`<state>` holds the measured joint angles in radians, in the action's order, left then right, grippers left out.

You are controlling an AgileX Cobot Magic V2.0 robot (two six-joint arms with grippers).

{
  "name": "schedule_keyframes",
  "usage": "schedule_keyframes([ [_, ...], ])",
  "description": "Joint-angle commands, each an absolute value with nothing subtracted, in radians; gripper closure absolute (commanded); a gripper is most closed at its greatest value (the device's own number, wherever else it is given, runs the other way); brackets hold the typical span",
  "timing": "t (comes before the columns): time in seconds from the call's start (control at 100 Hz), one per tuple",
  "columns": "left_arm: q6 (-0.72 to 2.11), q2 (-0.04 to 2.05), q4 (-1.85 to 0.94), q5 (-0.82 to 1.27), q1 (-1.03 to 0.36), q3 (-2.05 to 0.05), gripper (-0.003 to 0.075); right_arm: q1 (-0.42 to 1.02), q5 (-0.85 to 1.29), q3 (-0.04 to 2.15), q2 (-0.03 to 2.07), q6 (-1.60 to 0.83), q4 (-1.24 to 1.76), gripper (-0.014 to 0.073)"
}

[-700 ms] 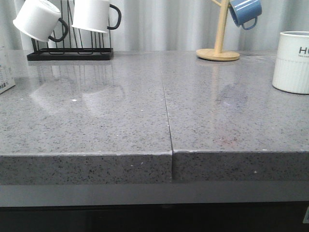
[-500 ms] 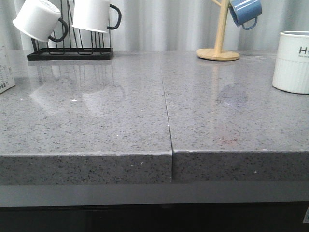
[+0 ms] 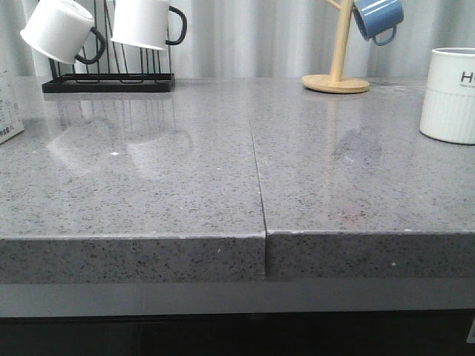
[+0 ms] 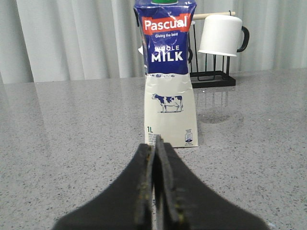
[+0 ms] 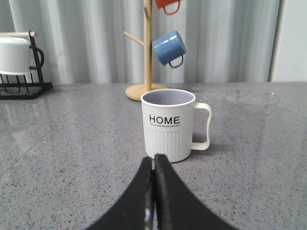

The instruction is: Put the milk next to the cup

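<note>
1. Currently my left pincer [image 4: 154,158] is closed, empty, aimed at the milk [image 4: 167,76], which stands upright on the counter [image 4: 72,134], far left.
2. My right pincer [image 5: 153,167] is closed, empty, facing the cup [image 5: 168,125], presumably the placement reference.

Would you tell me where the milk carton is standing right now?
The milk carton stands upright on the grey countertop at the far left edge of the front view, just ahead of the shut left gripper, with the black mug rack behind it.

Grey countertop [image 3: 185,185]; milk [image 4: 169,76], cup [image 5: 168,124]
</note>
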<state>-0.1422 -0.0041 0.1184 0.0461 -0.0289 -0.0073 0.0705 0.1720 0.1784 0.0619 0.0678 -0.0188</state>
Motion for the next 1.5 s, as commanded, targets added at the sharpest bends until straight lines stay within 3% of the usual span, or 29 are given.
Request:
schedule_keyframes([
  [0.0, -0.149, -0.038, 0.11, -0.034, -0.027, 0.044, 0.0741, 0.072, 0.19, 0.286, 0.163, 0.067, -0.013, 0.0662],
  [0.17, -0.149, -0.038, 0.11, -0.034, -0.027, 0.044, 0.0741, 0.072, 0.292, 0.413, 0.316, 0.069, -0.013, 0.0662],
  [0.51, -0.149, -0.038, 0.11, -0.034, -0.027, 0.044, 0.0741, 0.072, 0.197, 0.43, 0.42, 0.068, -0.044, 0.0643],
  [0.58, -0.149, -0.038, 0.11, -0.034, -0.027, 0.044, 0.0741, 0.072, 0.213, 0.43, 0.424, 0.068, -0.075, 0.0571],
  [0.74, -0.149, -0.038, 0.11, -0.034, -0.027, 0.044, 0.0741, 0.072, 0.217, 0.43, 0.425, 0.068, -0.086, 0.0241],
  [0.8, -0.149, -0.038, 0.11, -0.034, -0.027, 0.044, 0.0741, 0.072, 0.213, 0.43, 0.426, 0.068, -0.086, 0.0169],
  [1.05, -0.149, -0.038, 0.11, -0.034, -0.027, 0.044, 0.0741, 0.053, 0.173, 0.43, 0.491, 0.068, -0.089, 0.0172],
  [1.49, -0.149, -0.038, 0.11, -0.034, -0.027, 0.044, 0.0741, -0.18, -0.145, 0.43, 0.751, 0.068, -0.021, 0.0172],
])
